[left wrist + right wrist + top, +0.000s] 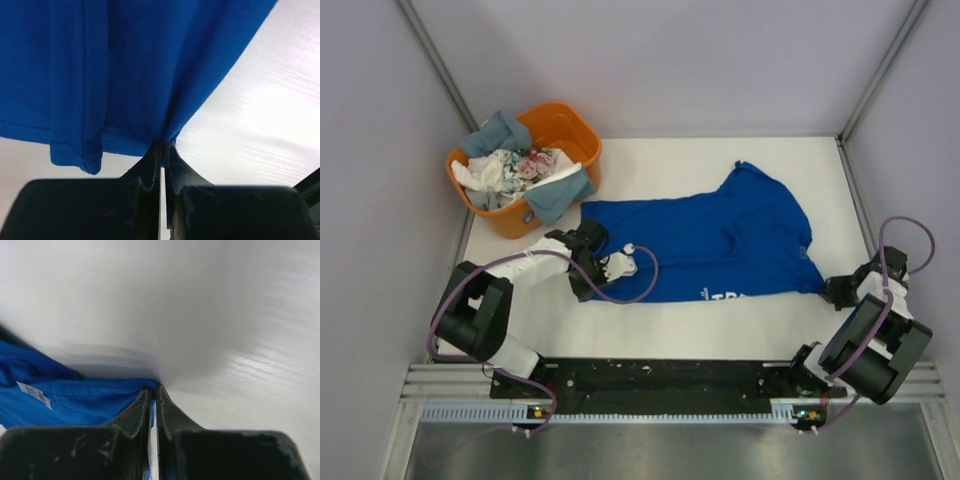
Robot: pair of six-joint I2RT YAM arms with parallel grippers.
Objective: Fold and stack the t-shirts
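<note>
The left hand (163,146) is clenched on the royal blue t-shirt (720,240) at its 9 o'clock edge. The right hand (154,389) pinches its 4 o'clock corner.

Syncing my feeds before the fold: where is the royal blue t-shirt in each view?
Top external: royal blue t-shirt spread mid-frame, right of the orange tub.
Left wrist: fills the upper left, pinched in the left end effector.
Right wrist: lower left, pinched in the right end effector.
Shared landmark: the white table.
</note>
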